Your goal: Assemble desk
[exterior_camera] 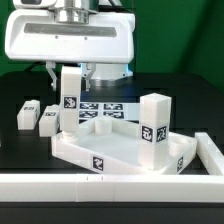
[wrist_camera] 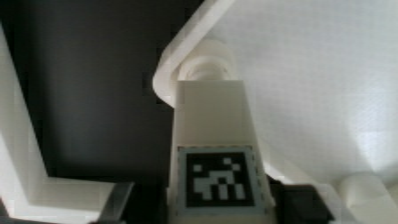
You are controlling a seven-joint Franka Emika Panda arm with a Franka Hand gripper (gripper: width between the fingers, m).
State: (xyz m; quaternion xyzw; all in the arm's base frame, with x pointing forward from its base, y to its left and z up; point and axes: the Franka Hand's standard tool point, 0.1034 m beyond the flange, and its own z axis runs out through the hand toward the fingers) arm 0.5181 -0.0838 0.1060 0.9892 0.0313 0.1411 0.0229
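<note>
We see the fingers (exterior_camera: 72, 71) apart, flanking an upright leg (wrist_camera: 217, 130) in the tray-like top's (wrist_camera: 329, 100) corner socket (wrist_camera: 210, 68). Another leg (exterior_camera: 152, 120) stands to their right.

Black table (exterior_camera: 20, 150) carries desk top (exterior_camera: 120, 158), two loose legs (exterior_camera: 28, 115), marker board (exterior_camera: 100, 110).

Can see the fingertips of the gripper (exterior_camera: 74, 68): on either side of a standing leg (exterior_camera: 70, 100), but can't tell if gripping. Only see bits of the marker board (exterior_camera: 100, 110), behind the desk top (exterior_camera: 120, 152), toward the far edge of the table (exterior_camera: 20, 150). Tag in the wrist view, clear enough to read.
</note>
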